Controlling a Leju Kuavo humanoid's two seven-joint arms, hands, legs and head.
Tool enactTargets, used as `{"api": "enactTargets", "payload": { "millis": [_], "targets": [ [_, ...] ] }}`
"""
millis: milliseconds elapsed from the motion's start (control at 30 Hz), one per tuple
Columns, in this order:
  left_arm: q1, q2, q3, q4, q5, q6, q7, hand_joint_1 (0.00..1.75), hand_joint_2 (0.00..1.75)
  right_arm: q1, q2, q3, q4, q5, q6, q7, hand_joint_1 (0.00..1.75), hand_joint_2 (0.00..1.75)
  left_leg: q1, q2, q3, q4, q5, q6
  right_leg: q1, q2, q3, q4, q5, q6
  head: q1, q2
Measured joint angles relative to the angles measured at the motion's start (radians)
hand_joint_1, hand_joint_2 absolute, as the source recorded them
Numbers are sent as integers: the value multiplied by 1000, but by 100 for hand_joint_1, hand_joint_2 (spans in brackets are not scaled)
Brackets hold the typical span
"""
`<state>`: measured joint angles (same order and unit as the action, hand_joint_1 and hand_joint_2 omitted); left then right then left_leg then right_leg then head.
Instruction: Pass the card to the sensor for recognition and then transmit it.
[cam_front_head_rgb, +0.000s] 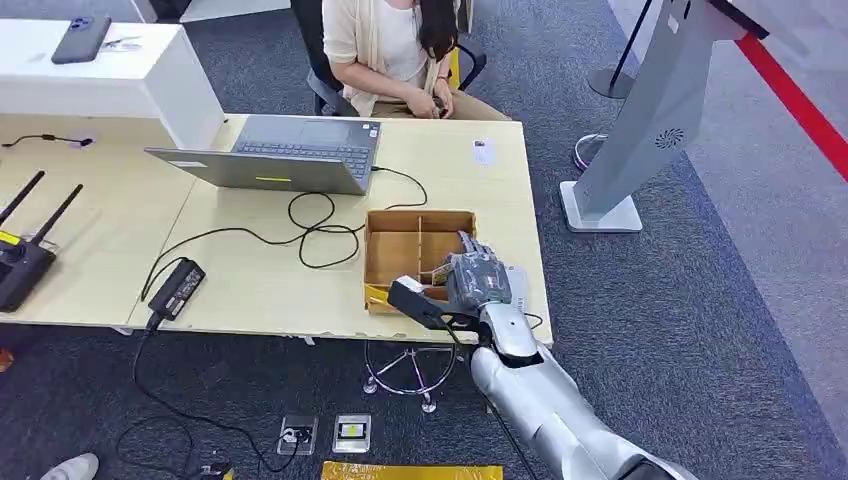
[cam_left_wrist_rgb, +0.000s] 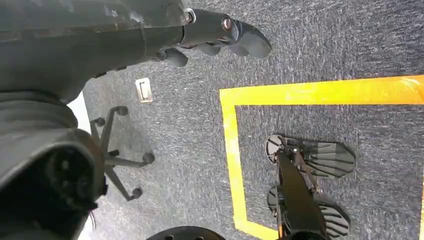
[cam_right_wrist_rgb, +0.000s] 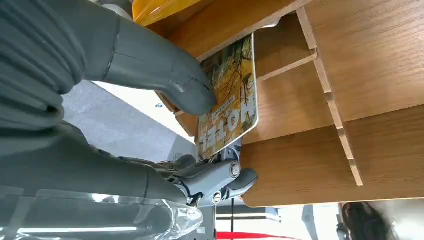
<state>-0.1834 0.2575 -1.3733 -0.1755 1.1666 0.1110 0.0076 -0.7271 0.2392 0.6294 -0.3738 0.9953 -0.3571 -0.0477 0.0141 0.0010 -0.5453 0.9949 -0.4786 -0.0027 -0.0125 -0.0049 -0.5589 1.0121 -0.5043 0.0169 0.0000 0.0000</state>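
1. Right hand (cam_front_head_rgb: 478, 280) sits at centre-right of the head view, over the near right compartment of the wooden divided box (cam_front_head_rgb: 400, 232) on the desk (cam_front_head_rgb: 260, 280). In the right wrist view the thumb (cam_right_wrist_rgb: 185, 95) presses on the face of the card (cam_right_wrist_rgb: 230, 100) and darker fingers (cam_right_wrist_rgb: 225, 180) lie against its lower edge — the card is pinched, standing on edge in the box beside a divider.
2. Card — yellow-brown print with white lettering — has not left the box; judged: grasp made, lift not yet done.
3. Left hand (cam_left_wrist_rgb: 220, 35) hangs at the upper centre of the left wrist view, above carpet and yellow floor tape (cam_left_wrist_rgb: 230, 150); fingers curled in, holding nothing.
4. Sensor: I cannot tell which item it is. A small white device (cam_front_head_rgb: 483, 152) lies near the desk's far right edge in the head view, a grey kiosk stand (cam_front_head_rgb: 640, 130) at upper right.
5. A seated person (cam_front_head_rgb: 400, 50) is at top centre behind the laptop (cam_front_head_rgb: 290, 155) — possibly the one to receive the card.
6. Remaining, as judged: lift the card, present for recognition, hand over. Task is early.
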Motion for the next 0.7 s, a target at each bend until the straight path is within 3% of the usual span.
{"api": "enactTargets", "payload": {
  "millis": [500, 700],
  "targets": [
    [-1, 0, -10, 0, 0, -1, 0, 0, 0, -19, -12, 0, 0, -10, -27, -8, 175, 175, 0, 0, 0, 0, 0, 0, 0, 0, 0, 0, 0, 0, 0, 0],
    [-8, 1, -14, 0, 0, -5, 0, 0, 0, -162, -30, -2, -22, 20, -46, -38, 175, 175, 0, 0, -1, 0, 1, -1, 0, 1, -2, 0, 2, -2, 0, 0]
  ]
}}
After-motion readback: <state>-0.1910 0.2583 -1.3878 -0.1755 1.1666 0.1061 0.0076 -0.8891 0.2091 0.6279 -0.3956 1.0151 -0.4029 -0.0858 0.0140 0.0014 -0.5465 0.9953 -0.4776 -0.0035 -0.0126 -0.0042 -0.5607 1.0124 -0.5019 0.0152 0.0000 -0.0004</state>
